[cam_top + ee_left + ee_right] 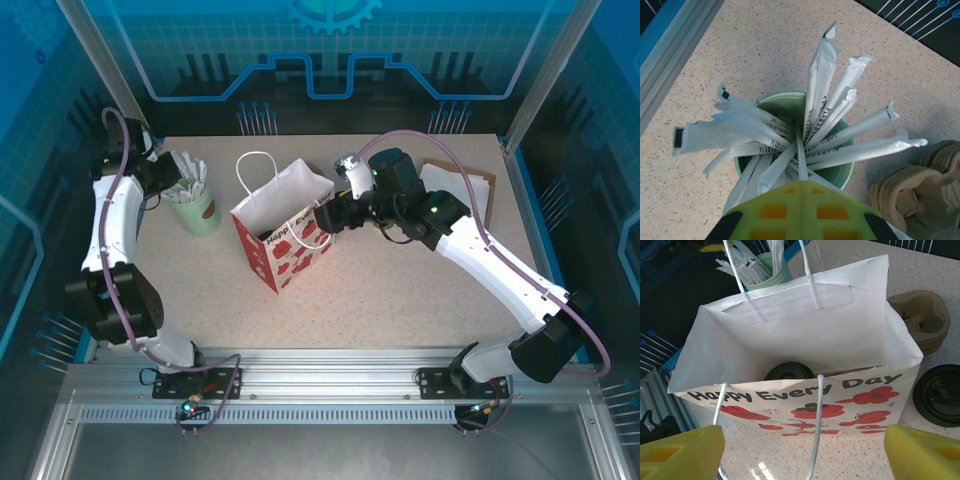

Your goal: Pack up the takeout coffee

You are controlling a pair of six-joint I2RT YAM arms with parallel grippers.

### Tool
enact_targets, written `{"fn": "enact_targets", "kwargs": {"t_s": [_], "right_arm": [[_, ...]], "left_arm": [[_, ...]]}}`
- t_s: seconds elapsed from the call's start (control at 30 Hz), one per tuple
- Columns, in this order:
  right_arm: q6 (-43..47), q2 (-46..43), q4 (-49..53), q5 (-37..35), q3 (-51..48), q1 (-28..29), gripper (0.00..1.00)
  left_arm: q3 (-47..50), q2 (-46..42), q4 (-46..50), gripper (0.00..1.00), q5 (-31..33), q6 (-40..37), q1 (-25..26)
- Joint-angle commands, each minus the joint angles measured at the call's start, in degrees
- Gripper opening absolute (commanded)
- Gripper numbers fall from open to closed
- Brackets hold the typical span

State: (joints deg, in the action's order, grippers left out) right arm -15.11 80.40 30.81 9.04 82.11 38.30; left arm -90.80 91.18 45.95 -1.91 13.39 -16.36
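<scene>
Since all of it sits on 1 speckled beige table (400,290), that goes first. 2 white robot arms: left arm (108,225) reaches to the far-left area, right arm (500,265) reaches in twd centre.

1 white paper bag w/ red print and "Happy Every Day" lettering (805,330), upright, mouth open, mid-table. It has 2 white cord handles, 1 per long side.

1 stack of tan moulded-pulp cup carriers (920,315) just beside the bag; no. of pieces unclear.

1 pale green cup (203,212), left of the bag and apart from it, stuffed w/ white paper-wrapped sticks (840,95). Approx a dozen; overlap stops an exact count.

1 stack of black plastic lids (940,395) on the table beside the bag.

1 takeout coffee cup (790,371) inside the bag, at the bottom. Only its round black ridged lid shows over the bag's printed wall; cup body hidden.

Right gripper (800,452): yellow fingertips spread wide at the bag's printed side, nothing gripped, near handle loop hanging between them.

Left gripper (802,210): directly above the stick cup, fingers pressed together w/ just a seam between. Sticks run under them; can't tell if one is pinched.
</scene>
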Motion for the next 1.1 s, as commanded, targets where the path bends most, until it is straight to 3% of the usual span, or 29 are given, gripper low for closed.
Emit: {"fn": "enact_targets", "kwargs": {"t_s": [0.0,0.3,0.47,0.6,0.83,1.07], "right_arm": [[0.9,0.0,0.3,0.4,0.9,0.4,0.84],[2.6,-1.5,2.7,-2.0,2.7,0.3,0.84],[3.4,-2.0,4.0,-2.9,2.9,-0.5,0.85],[4.2,-2.7,6.0,-4.2,3.3,-1.6,0.85],[4.7,-5.5,7.8,-5.6,1.8,-4.7,0.85],[4.9,-8.3,9.4,-5.7,0.2,-8.4,0.85]], "left_arm": [[-4.3,-6.7,2.3,0.00,1.8,-1.5,0.4],[-12.7,-19.1,6.4,0.00,4.1,-6.0,3.7],[-18.7,-24.1,7.0,0.00,1.1,-6.4,10.4],[-23.2,-26.4,6.3,0.00,-5.0,-4.7,15.4],[-25.5,-25.9,6.3,0.00,-16.3,-1.5,19.9],[-24.2,-21.4,11.3,0.00,-15.9,-4.9,28.1]]}}
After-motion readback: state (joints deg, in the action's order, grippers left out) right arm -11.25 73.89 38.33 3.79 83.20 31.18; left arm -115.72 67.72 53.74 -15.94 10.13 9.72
